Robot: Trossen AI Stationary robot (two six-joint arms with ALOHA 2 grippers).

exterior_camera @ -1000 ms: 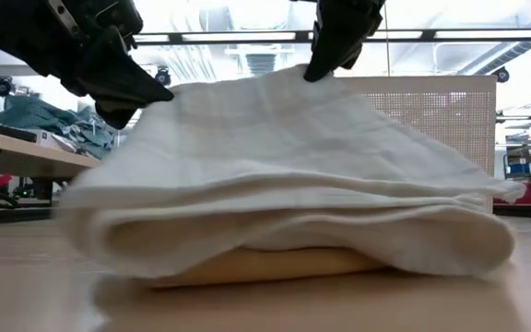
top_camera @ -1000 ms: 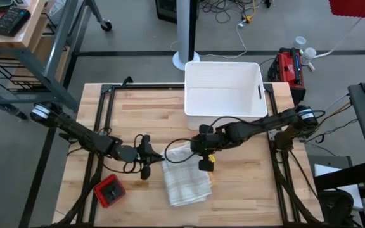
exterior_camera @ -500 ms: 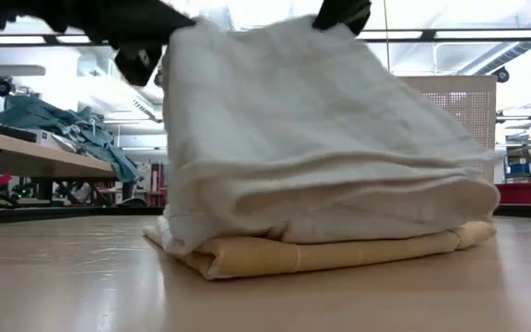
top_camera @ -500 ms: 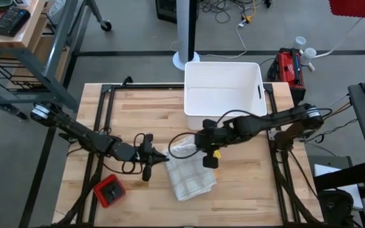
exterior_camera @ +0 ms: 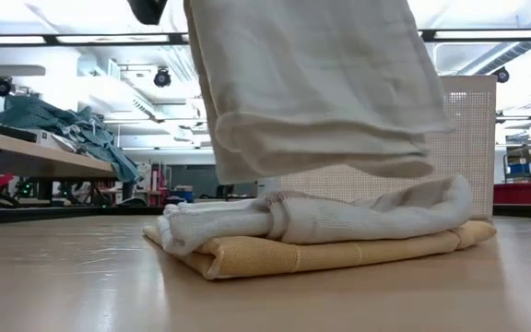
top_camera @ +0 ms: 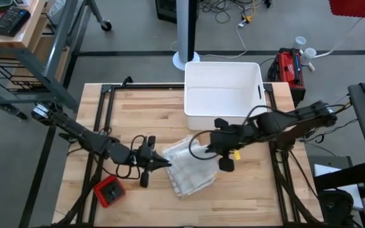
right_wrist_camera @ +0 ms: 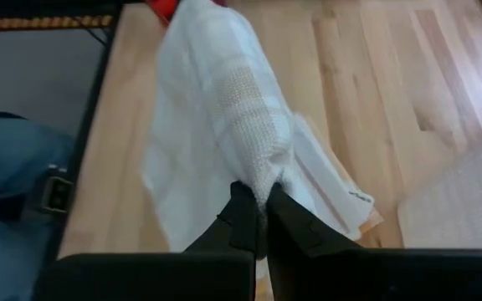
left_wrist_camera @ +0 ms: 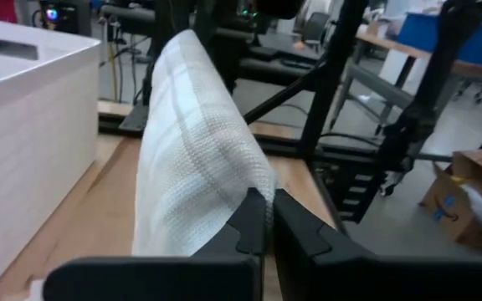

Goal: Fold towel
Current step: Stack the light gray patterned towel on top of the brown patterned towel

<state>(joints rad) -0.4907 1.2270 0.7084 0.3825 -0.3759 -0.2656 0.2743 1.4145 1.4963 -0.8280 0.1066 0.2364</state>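
Observation:
A white towel [top_camera: 184, 168] with faint checks is held up clear over the table's middle. In the low view it hangs down, and another white towel rests folded on a folded tan cloth [exterior_camera: 321, 254]. My left gripper [top_camera: 163, 164] is shut on the towel's left end. My right gripper [top_camera: 203, 151] is shut on its right end. Both grippers are out of the low view, above its top edge. My left gripper pinches the towel's raised edge [left_wrist_camera: 239, 186] between its two fingers, coming level from the table's left. The cloth runs away from the fingers as a raised ridge toward the other arm. My right gripper pinches a bunched fold of the towel [right_wrist_camera: 262, 167] between its two fingers, coming from the table's right and slanting down. The towel hangs below the hold, and its lower edge hangs free.
A white bin [top_camera: 224, 88] stands at the far middle of the table, just behind the right arm. A red box [top_camera: 109, 192] lies near the front left. Bare wood lies open at the table's far left and near right.
Both grippers have gone up and toward the table's right with the towel's held edge. The towel's upper layers have lifted clear and now hang. Its lower part has lifted off too, baring another white towel on the tan cloth, which stays put.

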